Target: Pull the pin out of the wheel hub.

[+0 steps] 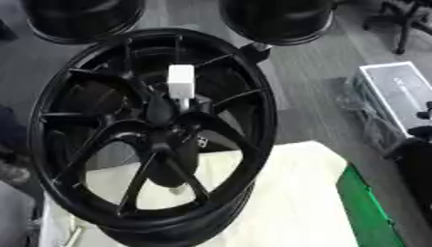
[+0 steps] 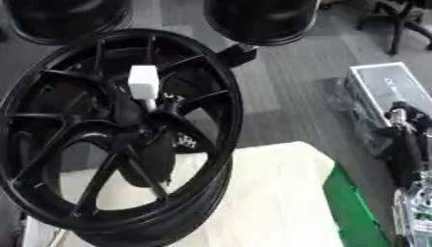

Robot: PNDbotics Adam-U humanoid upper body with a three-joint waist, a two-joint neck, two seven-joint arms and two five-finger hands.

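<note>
A black spoked wheel hub (image 1: 263, 111) stands tilted on its rim on a cream-covered table (image 1: 287, 193). A pin with a white block-shaped head (image 1: 181, 81) sticks out of the hub just above its centre, its thin metal shaft running down into the hub. My right hand (image 2: 405, 140) shows at the right edge, black with silver parts, well away from the wheel and the pin. Nothing touches the pin. My left hand is out of sight.
Two more black wheels (image 1: 278, 19) (image 1: 80, 19) stand on the floor behind the hub. A silver case (image 1: 397, 91) lies on the floor to the right, and a chair base (image 1: 405, 21) stands at the top right. A green edge (image 1: 364, 202) borders the table's right side.
</note>
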